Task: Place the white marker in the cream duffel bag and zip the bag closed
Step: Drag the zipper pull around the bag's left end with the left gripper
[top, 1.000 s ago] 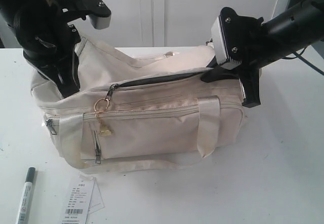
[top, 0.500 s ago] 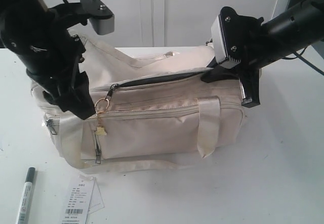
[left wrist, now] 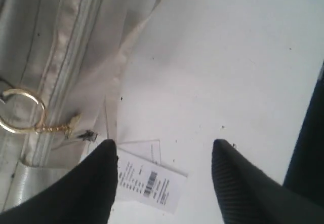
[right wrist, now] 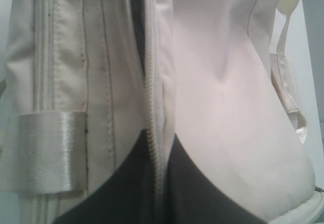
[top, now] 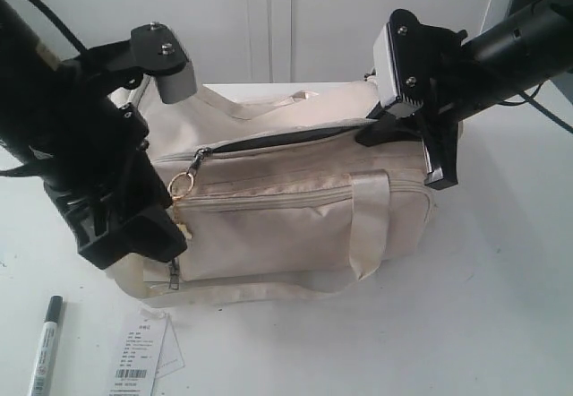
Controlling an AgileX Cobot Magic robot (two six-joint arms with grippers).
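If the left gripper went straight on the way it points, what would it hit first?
The left gripper would probably meet the table, beside the paper tag; depth is unclear, so the tag could come first.

Your left arm [top: 81, 163]: matte black, bulky moulded housings. Left camera block [top: 176, 73]: grey, black bracket, two silver screws. Left cable [top: 36, 12]: thin, black. Your right arm [top: 515, 38]: black round tube. Right camera block [top: 394, 60]: grey, ribbed lower edge, two screws. Right cable [top: 548, 114]: black. Left jaws: black, tapered, finely ribbed inner face.
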